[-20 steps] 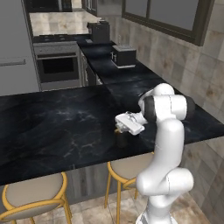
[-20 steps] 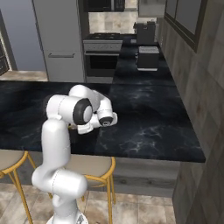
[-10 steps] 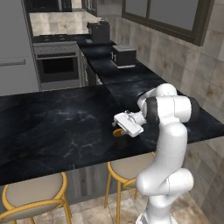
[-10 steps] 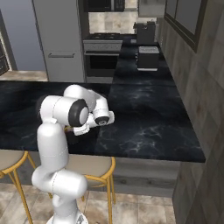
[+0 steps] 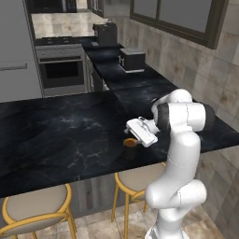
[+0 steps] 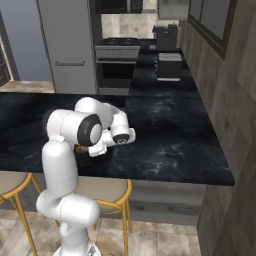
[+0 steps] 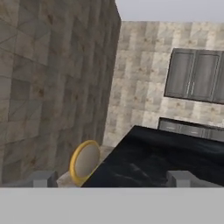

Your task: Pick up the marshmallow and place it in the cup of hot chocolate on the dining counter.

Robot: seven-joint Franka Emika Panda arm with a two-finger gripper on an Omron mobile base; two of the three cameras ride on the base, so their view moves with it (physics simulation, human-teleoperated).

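Tool hangs with its fingers spread wide and holding nothing, right above the mug, which stands on the black tabletop near its front edge, over a gold-legged stool. Marshmallow cannot be made out.

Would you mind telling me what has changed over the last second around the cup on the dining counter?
The gripper has opened: its fingertips now stand wide apart with nothing between them. The hand has shifted only slightly and hangs over the cup of hot chocolate. Whether the marshmallow dropped in cannot be seen. The cup, tipped before, has rocked back upright; the dining counter and the stools stayed put.
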